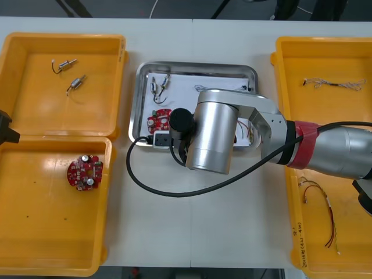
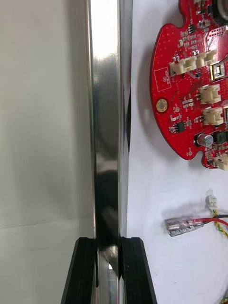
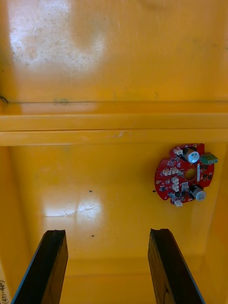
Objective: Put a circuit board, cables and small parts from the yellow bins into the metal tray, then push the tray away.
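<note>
Narrowly parted, right jaws pinch the metal tray (image 2: pixel 105 142) rim; left jaws gape above a yellow bin (image 3: pixel 95 190).

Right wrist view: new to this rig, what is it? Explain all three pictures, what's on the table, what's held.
It is a two-armed robot at a table. The front view looks down from above the arms; each wrist view is taken from that arm's wrist. The right tool is shut on a rim of the metal tray, which holds a red circuit board and a red and yellow cable. The left tool hangs open over a yellow bin holding a second circuit board. Other bins hold small metal parts and cables.
</note>
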Robot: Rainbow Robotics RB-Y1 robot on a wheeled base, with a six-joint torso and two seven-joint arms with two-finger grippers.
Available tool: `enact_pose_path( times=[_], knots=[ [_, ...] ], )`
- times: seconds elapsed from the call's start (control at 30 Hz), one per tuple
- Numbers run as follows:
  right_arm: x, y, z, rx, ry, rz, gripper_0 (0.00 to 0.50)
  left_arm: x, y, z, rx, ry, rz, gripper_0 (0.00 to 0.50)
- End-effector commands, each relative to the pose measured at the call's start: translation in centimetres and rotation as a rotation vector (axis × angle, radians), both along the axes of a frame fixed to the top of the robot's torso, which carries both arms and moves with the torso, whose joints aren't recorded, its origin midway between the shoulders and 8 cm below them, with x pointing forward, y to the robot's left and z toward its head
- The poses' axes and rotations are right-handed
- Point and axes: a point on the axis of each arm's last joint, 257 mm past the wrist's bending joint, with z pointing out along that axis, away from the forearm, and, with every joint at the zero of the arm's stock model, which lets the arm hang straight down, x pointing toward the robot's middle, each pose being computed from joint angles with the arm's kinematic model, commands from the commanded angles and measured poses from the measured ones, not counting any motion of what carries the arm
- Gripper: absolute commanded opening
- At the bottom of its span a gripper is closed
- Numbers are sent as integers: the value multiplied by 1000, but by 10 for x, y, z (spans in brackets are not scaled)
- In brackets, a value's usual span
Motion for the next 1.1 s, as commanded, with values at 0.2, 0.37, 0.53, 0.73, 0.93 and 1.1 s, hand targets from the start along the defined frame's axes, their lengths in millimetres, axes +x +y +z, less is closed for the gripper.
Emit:
enact_pose_path(
  times=[0.2,0.37,0.53,0.73,0.93,1.1],
  knots=[
    [44,-5,38,-7,-137,10,0,-4,0,2,0,-10,-15,500],
    [60,-7,51,-7,-189,5,0,-4,0,2,0,-10,-15,500],
    [73,-5,61,14,-224,6,0,-4,0,2,0,-10,-15,500],
    [92,-3,66,43,-264,14,0,-4,0,2,0,-10,-15,500],
    [106,0,74,64,-306,36,0,-4,0,2,0,-10,-15,500],
    [118,3,82,81,-340,56,0,-4,0,2,0,-10,-15,500]
  ],
)
